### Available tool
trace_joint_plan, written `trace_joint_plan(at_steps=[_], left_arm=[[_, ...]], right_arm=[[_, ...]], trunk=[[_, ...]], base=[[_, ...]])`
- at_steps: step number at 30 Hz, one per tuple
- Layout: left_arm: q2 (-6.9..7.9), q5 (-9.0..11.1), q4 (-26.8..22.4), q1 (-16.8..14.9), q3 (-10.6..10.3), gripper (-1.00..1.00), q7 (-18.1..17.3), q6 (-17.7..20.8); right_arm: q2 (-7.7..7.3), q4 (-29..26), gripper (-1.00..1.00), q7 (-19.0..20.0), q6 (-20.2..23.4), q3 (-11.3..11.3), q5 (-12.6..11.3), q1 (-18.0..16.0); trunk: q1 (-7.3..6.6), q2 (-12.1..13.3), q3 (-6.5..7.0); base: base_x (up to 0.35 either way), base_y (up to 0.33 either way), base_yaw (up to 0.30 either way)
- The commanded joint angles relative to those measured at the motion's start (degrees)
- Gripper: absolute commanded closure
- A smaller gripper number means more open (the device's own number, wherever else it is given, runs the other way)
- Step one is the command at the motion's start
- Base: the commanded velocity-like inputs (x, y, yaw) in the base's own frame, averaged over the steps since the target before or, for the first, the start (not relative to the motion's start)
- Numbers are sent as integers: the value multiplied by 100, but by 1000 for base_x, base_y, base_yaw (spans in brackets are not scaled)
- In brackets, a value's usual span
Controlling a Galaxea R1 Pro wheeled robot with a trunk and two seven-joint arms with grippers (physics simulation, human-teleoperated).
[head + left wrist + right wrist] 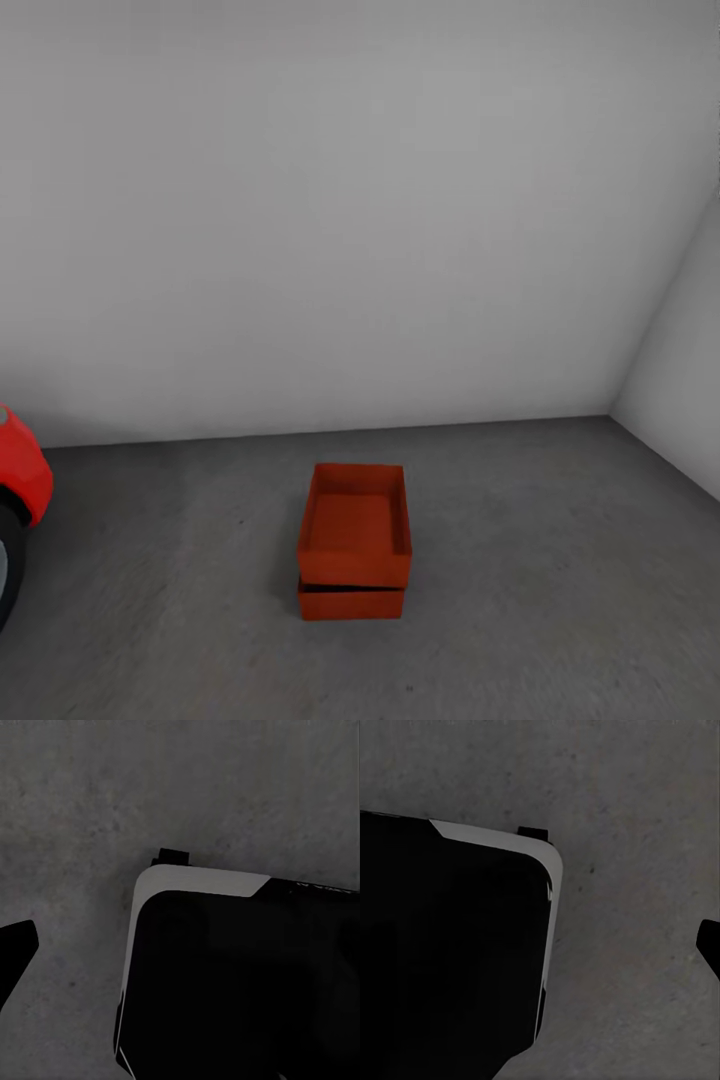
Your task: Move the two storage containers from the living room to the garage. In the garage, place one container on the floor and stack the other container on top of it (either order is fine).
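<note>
Head view: no arm enters the picture. Left wrist view: camera points down at the grey concrete floor (75,810), above the black, white-edged robot base (240,982). One dark fingertip (15,952) pokes in at the edge; cannot tell whether the left gripper is spread or closed. Right wrist view: same downward pose over the floor and the base corner (450,945). A dark fingertip sliver (711,945) is cut by the frame edge; right gripper state also cannot be told.

Containers: upper orange-red container (356,525) sits on the lower container (351,602), both on the garage floor (550,560), near the white wall (350,200). The upper one is turned slightly askew and hides most of the lower. Red car (18,480) is cut off at the picture's left, with part of a dark tyre (8,570).
</note>
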Motion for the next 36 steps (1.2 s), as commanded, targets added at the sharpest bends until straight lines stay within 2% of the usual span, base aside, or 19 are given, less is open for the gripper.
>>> trace_joint_plan(at_steps=[1,25,28,31,36], left_arm=[[0,39,5,-4,-13,-100,4,-18],[0,39,5,-4,-13,-100,4,-16],[0,39,5,-4,-13,-100,4,-17],[0,39,5,-4,-15,-100,4,-15],[0,39,5,-4,-13,-100,4,-18]], right_arm=[[2,19,-100,31,-33,40,-60,-8],[2,19,-100,33,34,44,-60,-6],[28,19,-100,-57,151,47,-55,-3],[89,19,-100,-86,141,42,-51,-6],[105,19,-100,-94,73,40,-51,-5]], trunk=[[1,-5,2],[1,-5,226],[1,-5,254],[1,-5,282],[1,-5,329]], base=[[0,0,0],[0,0,0],[0,0,0],[0,0,0],[0,0,0]])
